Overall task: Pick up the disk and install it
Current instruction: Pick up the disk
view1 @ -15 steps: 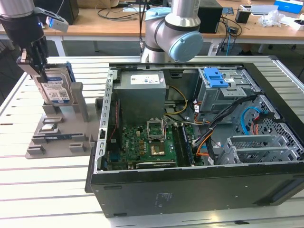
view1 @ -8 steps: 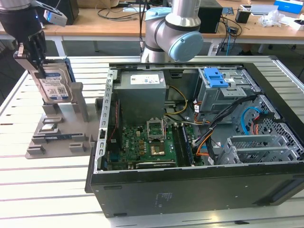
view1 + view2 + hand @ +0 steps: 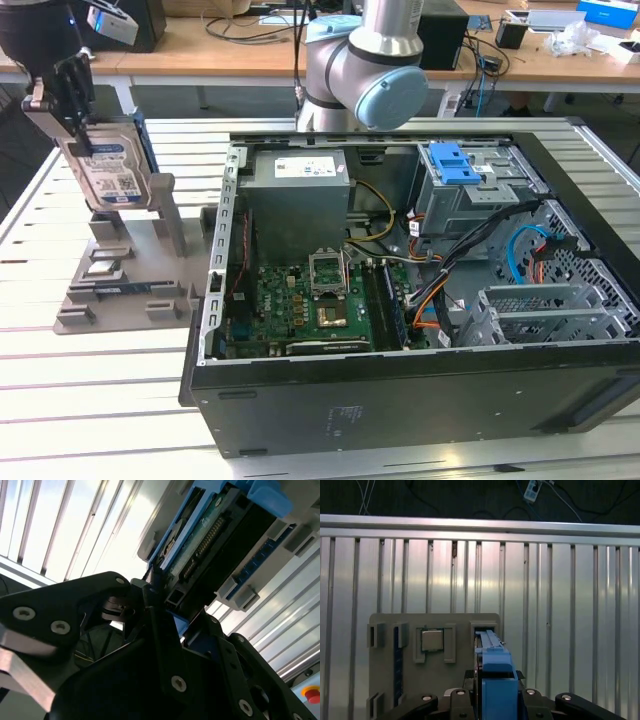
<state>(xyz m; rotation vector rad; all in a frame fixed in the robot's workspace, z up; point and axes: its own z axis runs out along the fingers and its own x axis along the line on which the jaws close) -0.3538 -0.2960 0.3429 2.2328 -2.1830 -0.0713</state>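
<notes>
Disk [image 3: 112,170]: you have it standing on edge over the grey holder [image 3: 130,270], at the exterior view's left.
Fingers [image 3: 75,88]: clenched on the disk's upper edge, from above.
Long axis: near vertical, hanging down from your fingers.
Facing: labelled side toward the exterior camera.
Lower edge: at the holder's slot; whether it is clear, you cannot tell.
Computer case [image 3: 400,385]: to the exterior view's right, well apart.

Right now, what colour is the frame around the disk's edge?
The frame around the disk is bright blue, clearest in the wrist views.
</notes>
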